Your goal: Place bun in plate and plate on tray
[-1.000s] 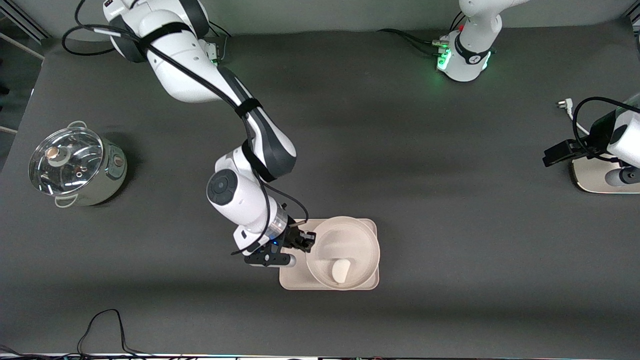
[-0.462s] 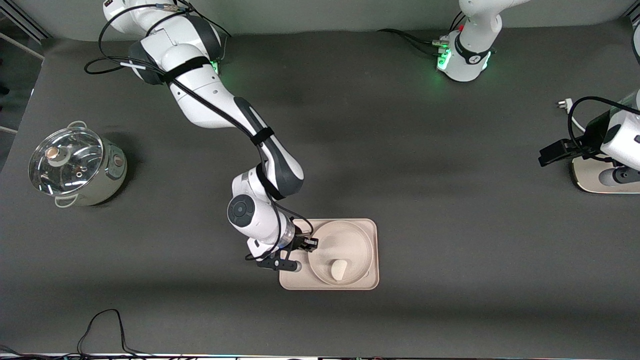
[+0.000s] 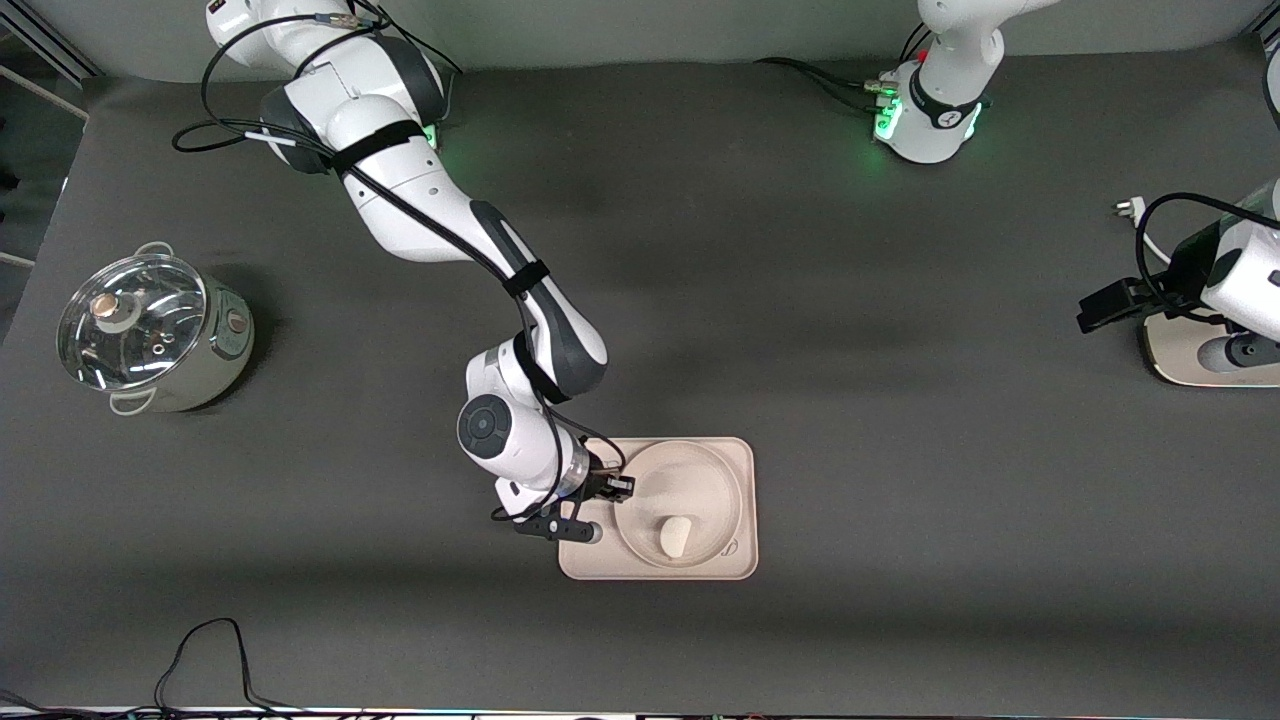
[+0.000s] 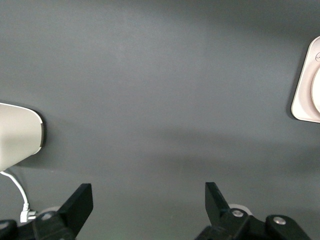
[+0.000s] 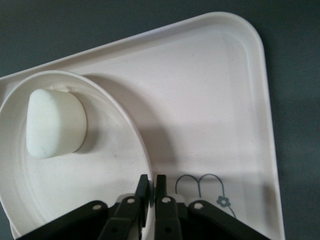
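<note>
The round plate point(image 3: 692, 478) lies on the rectangular tray point(image 3: 590, 562), at the middle of the table nearer the front camera. The off-white bun point(image 3: 677, 537) lies in the plate, on its part nearest the front camera. My right gripper point(image 3: 622, 487) is shut on the plate's rim at the side toward the right arm's end. In the right wrist view the gripper point(image 5: 151, 179) pinches the rim of the plate point(image 5: 75, 190), with the bun point(image 5: 55, 122) and the tray point(image 5: 210, 100) in sight. My left gripper point(image 3: 1097, 308) waits open and empty point(image 4: 147, 192) at its end of the table.
A cream-white pot with a glass lid point(image 3: 150, 330) stands at the right arm's end of the table. A beige flat object point(image 3: 1185, 362) and a white plug point(image 3: 1125, 208) lie under the left arm. A black cable point(image 3: 210, 650) lies by the front edge.
My right gripper has lowered the plate, with the bun in it, from raised and tilted to lying flat on the tray. The left arm has barely shifted.
</note>
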You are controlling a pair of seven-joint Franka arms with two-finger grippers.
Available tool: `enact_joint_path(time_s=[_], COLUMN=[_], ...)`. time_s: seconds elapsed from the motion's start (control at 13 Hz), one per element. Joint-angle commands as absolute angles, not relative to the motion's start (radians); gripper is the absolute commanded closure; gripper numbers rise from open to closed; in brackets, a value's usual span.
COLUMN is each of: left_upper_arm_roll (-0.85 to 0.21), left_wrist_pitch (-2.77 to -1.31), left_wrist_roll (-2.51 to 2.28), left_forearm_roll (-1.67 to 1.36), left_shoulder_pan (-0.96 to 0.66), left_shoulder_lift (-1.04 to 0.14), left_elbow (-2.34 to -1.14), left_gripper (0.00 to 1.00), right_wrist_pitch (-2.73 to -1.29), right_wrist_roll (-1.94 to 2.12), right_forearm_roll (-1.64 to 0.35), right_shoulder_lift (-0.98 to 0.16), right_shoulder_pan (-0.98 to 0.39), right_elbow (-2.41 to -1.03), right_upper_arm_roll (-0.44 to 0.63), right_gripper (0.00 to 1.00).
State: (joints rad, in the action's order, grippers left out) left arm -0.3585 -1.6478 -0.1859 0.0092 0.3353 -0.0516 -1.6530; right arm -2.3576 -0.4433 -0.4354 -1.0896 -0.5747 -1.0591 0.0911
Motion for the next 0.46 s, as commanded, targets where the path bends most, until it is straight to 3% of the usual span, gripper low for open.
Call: enact_joint_path(time_s=[0.0, 0.38], left_upper_arm_roll=[-0.351, -0.351], left_wrist_pitch=[-1.649, -1.649], left_wrist_roll=[-0.175, -0.175], left_forearm_roll=[0.002, -0.002], left_shoulder_pan=[0.328, 0.327], left_shoulder_lift=[-0.052, -0.052], left_elbow=[-1.643, -1.643], left_gripper=[0.00, 0.00], right_wrist_pitch=[-2.338, -2.035], right_wrist_roll=[-0.410, -0.420], right_forearm_roll=[-0.468, -0.456], right_shoulder_lift=[-1.049, -0.849], right_shoulder_pan=[-0.563, -0.532], right_elbow=[-1.054, -1.057], right_upper_arm_roll=[0.084, 0.126], right_gripper=[0.00, 0.00])
